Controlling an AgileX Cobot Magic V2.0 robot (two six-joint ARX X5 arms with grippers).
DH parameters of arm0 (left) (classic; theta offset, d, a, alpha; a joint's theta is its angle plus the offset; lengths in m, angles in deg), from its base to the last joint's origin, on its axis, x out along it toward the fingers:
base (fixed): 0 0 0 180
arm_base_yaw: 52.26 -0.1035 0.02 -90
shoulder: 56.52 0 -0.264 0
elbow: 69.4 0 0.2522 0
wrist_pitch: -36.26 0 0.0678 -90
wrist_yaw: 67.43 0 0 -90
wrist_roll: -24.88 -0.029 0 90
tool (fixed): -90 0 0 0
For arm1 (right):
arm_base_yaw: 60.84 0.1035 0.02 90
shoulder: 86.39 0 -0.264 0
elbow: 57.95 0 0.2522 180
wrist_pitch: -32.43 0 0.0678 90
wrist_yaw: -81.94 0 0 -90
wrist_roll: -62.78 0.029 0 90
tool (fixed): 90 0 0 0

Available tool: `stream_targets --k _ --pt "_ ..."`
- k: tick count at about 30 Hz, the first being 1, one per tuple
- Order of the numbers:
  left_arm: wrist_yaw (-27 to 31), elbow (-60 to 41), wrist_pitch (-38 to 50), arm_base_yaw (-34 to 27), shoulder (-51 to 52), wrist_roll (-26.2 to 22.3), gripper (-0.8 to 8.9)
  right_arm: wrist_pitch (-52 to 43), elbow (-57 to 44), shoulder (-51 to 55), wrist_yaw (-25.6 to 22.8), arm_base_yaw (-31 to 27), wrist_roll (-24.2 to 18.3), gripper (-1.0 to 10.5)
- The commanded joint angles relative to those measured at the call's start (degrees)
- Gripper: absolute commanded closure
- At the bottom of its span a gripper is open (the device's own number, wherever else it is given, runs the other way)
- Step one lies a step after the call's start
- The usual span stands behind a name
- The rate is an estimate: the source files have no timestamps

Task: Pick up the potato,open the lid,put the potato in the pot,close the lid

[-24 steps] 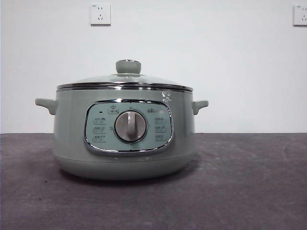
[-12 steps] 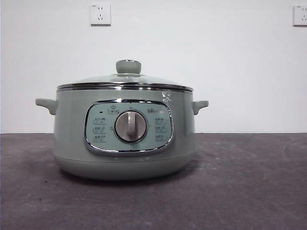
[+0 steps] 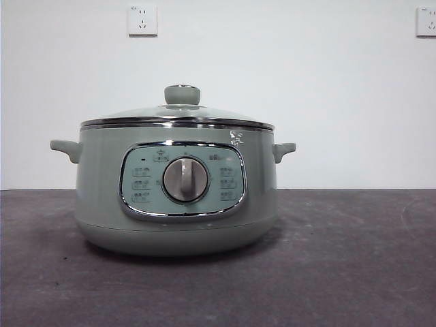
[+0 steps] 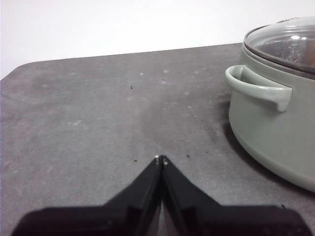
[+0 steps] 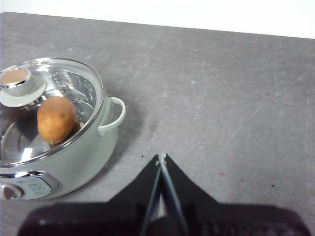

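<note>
The sage-green pot [image 3: 176, 184] stands on the dark table with its glass lid [image 3: 177, 112] closed on top, the green knob [image 3: 182, 95] upright. Through the lid in the right wrist view, the orange-brown potato [image 5: 55, 119] lies inside the pot [image 5: 74, 162]. My right gripper [image 5: 161, 157] is shut and empty, hovering over bare table to the side of the pot's handle [image 5: 113, 116]. My left gripper [image 4: 160, 159] is also shut and empty, off to the other side of the pot [image 4: 275, 128], away from its handle [image 4: 258, 87].
The grey table [image 3: 340, 259] stretches around the pot. A white wall with two power sockets [image 3: 142, 20] stands behind. Neither arm shows in the front view.
</note>
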Motion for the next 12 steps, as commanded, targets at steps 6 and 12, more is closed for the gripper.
stream_targets --k 6,12 --pt "0.07 -0.83 0.20 -0.22 0.09 0.46 8.16 -0.28 -0.42 0.13 -0.17 0.02 0.55 9.6" --pt "0.07 -0.83 0.20 -0.22 0.09 0.46 8.16 -0.17 -0.42 0.13 -0.20 0.02 0.17 9.6"
